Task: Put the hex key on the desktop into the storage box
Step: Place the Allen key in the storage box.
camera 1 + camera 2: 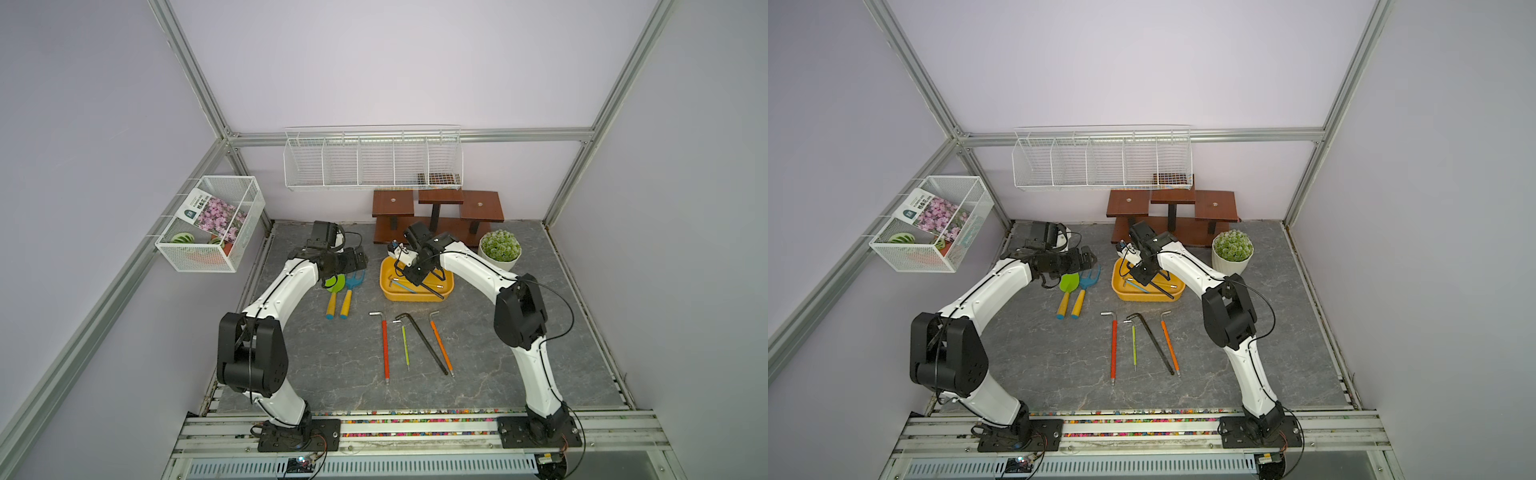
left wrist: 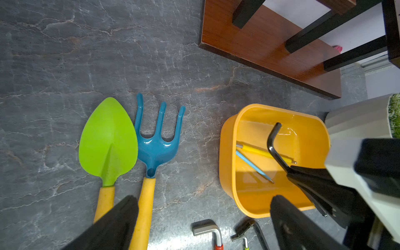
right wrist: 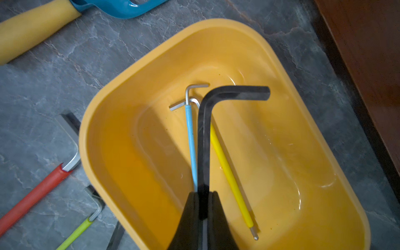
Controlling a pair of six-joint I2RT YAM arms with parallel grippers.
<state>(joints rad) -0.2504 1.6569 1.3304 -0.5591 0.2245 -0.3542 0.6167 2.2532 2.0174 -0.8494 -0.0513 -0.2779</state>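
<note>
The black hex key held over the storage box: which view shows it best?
The right wrist view: the black hex key fills the centre, bend and shaft sharp, clamped in the jaws above the storage box. The left wrist view shows its bent end only; both top views show a thin line.

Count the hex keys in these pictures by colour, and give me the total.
Red hex key: 1
Green hex key: 1
Orange hex key: 1
Blue hex key: 1
Yellow hex key: 1
Black hex key: 2, one on the desktop, one in the right gripper over the storage box
Total: 7
</note>
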